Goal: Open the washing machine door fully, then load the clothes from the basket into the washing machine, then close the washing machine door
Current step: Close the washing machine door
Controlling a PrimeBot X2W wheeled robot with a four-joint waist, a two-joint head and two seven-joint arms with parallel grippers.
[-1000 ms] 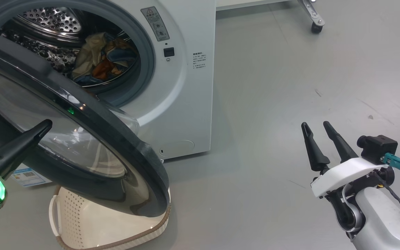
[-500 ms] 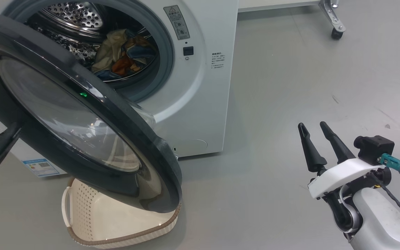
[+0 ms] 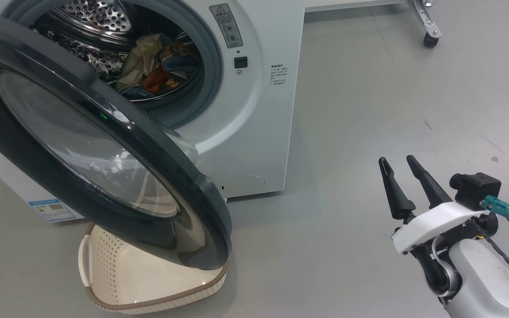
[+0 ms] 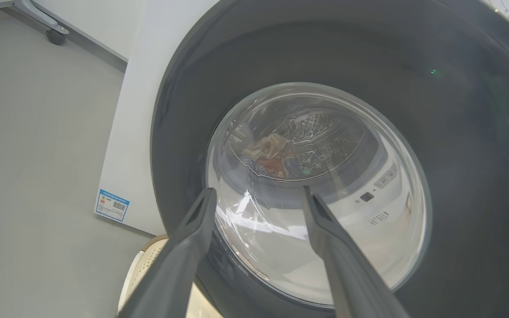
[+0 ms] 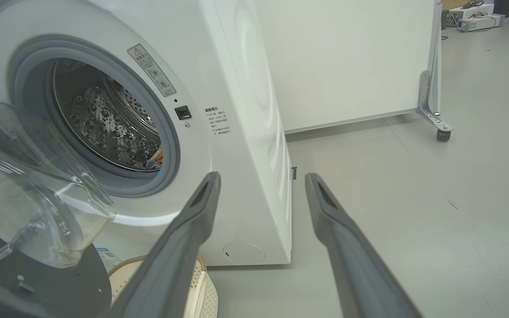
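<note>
Left gripper (image 4: pixel 259 191): jaws stand wide apart and hold nothing. Both fingers point at the outer face of the washing machine door (image 3: pixel 117 128), their tips lying over the lower part of its glass window; whether they touch the glass cannot be told. Right gripper (image 3: pixel 396 159): jaws likewise spread and holding nothing, raised over the bare grey floor (image 3: pixel 369 110), well apart from the washing machine (image 3: pixel 259 115) and to its right. The door stands partly swung out from the front of the machine, its black rim hanging over the basket (image 3: pixel 100 265), which sits on the floor just before the machine's lower front edge. The clothes (image 3: pixel 157 70) lie bunched inside the steel drum (image 3: pixel 91 13), at the lower right of the opening. The head view gives the door at a slant, with the basket's brown rim and one white handle below it. The left wrist view gives the door face-on, with the clothes and drum seen through the glass and a blue label (image 4: pixel 112 205) at the lower corner of the machine's front. The right wrist view gives the door's inner side, where the clear glass bowl bulges toward the opening, and a sliver of orange cloth at the drum's lip. It also takes in the machine's right side panel and a white partition (image 5: pixel 347 57) on castors standing behind.
</note>
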